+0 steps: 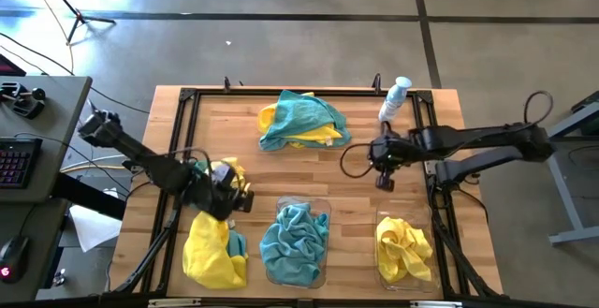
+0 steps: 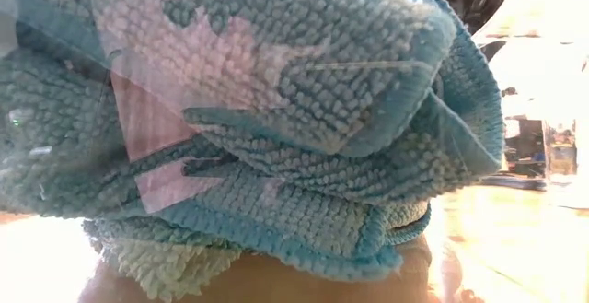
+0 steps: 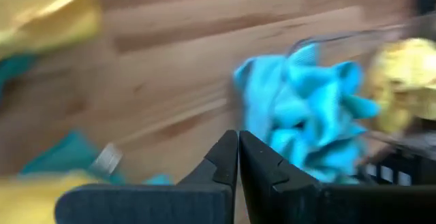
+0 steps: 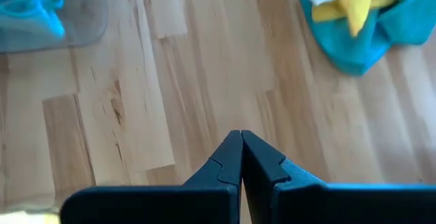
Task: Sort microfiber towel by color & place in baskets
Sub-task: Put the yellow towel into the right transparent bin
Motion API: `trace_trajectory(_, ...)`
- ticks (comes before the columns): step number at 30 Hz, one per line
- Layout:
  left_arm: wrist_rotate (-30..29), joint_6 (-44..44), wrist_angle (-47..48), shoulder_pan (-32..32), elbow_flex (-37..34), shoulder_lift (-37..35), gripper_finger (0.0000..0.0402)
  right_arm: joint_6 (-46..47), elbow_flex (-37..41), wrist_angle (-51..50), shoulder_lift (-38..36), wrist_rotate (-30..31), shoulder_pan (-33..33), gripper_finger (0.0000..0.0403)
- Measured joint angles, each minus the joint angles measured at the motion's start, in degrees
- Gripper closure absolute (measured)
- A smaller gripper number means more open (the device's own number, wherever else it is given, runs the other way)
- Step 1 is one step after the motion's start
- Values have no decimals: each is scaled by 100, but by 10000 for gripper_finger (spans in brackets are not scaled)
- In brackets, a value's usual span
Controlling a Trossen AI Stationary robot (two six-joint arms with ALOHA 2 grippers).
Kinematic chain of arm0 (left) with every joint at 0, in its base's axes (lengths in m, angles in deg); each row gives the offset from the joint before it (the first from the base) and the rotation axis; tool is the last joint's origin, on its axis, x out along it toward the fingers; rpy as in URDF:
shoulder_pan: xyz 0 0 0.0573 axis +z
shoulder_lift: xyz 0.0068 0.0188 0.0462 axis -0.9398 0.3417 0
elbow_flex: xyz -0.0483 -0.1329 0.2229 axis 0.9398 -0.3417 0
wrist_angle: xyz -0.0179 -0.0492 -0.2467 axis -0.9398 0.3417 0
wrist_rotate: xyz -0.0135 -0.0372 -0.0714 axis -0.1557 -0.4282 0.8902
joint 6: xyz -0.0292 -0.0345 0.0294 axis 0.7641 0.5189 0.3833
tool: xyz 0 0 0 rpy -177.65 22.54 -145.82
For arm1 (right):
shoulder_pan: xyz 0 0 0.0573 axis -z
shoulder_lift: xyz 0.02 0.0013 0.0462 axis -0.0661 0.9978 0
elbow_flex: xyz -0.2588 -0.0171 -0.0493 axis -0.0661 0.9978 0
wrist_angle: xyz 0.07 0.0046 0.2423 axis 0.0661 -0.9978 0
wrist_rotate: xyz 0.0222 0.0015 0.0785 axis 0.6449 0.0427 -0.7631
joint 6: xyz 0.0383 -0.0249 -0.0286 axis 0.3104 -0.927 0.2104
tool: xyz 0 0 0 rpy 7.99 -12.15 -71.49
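Overhead, one camera looks straight down on my whole surface. The low camera sits pressed against the teal towels, perhaps inside their basket. My wrist cameras look closely down past each claw; the left shares that teal heap.

A light wooden table with a black metal frame along its edges was set on a grey concrete floor, which was crossed by dark seam lines. A grey desk was placed beside the table, and a keyboard and a mouse were laid on it. Thin cables were strewn over the floor nearby. In the level view, the room behind was washed out by bright light.
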Motion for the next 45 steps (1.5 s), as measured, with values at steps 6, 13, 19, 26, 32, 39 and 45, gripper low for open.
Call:
trace_trajectory(6, 65, 1966, 1754, -772, 909, 836, 401, -446, 0, -58, -411, -32, 236, 403)
trace_trajectory(13, 847, 2305, 1652, -1128, 951, 1337, 400, -619, 0, -79, -551, -280, 359, 403)
trace_trajectory(19, 1083, 2298, 1477, -1126, 951, 1474, 370, -637, 0, -90, -549, -282, 358, 403)
trace_trajectory(26, 1697, 2373, 2028, -1279, 951, 1476, 306, -474, 0, -90, -549, -284, 358, 403)
trace_trajectory(32, 1878, 2400, 2016, -1366, 734, 1475, 266, 11, 0, -88, -547, -295, 344, 403)
trace_trajectory(39, 1883, 2335, 1180, -1449, 116, 1511, 258, 690, 0, 55, -547, -319, 342, 403)
trace_trajectory(45, 2280, 1809, 757, -1449, -235, 1515, 333, 1053, 0, 471, -547, -326, 342, 403)
